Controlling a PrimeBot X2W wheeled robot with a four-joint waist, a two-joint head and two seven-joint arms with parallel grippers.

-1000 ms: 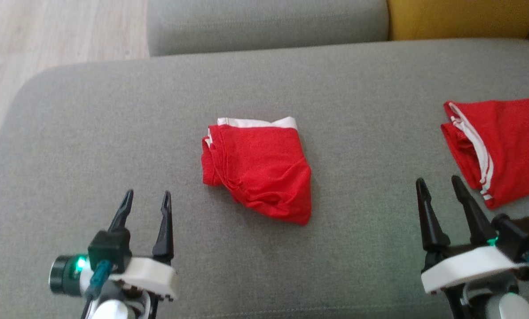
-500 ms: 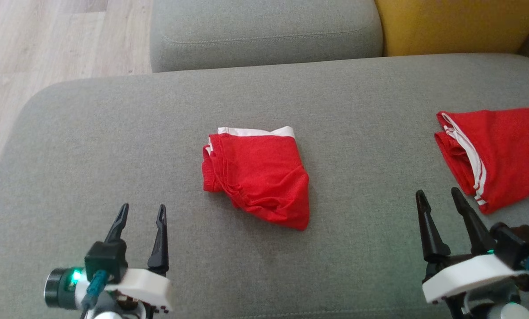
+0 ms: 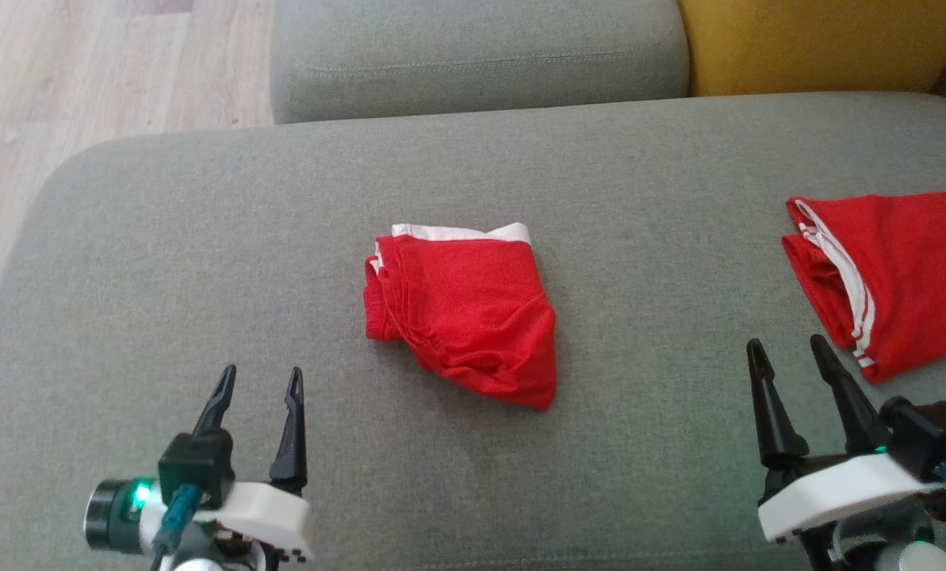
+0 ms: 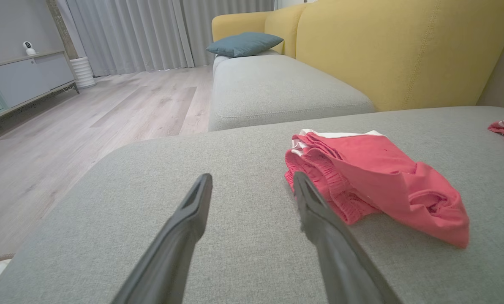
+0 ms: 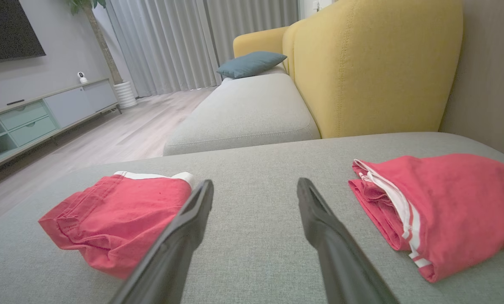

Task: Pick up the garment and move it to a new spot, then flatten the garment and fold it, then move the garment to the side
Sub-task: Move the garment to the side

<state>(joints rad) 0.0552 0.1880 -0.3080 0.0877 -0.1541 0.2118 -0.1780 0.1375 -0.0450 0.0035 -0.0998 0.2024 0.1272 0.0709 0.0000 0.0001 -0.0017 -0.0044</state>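
Observation:
A folded red garment (image 3: pixel 465 313) with a white band along its far edge lies in the middle of the grey sofa seat (image 3: pixel 203 238); it also shows as the red garment (image 4: pixel 374 177) and the red garment (image 5: pixel 116 215). My left gripper (image 3: pixel 260 381) hovers open at the near left, well short of it, with nothing between its fingers (image 4: pixel 184 228). My right gripper (image 3: pixel 788 350) stands open at the near right, empty, its fingers (image 5: pixel 319 223) pointing between the two red pieces.
A second folded red garment (image 3: pixel 893 270) with white stripes lies at the seat's right edge, also seen as the striped garment (image 5: pixel 437 207). Behind are another grey seat cushion (image 3: pixel 473 55), a yellow backrest (image 3: pixel 821 40) and wooden floor (image 3: pixel 84 71) at the left.
The head camera has tilted, so the whole picture sits slightly lower than a second ago. Both grippers stay open and the garments lie where they were.

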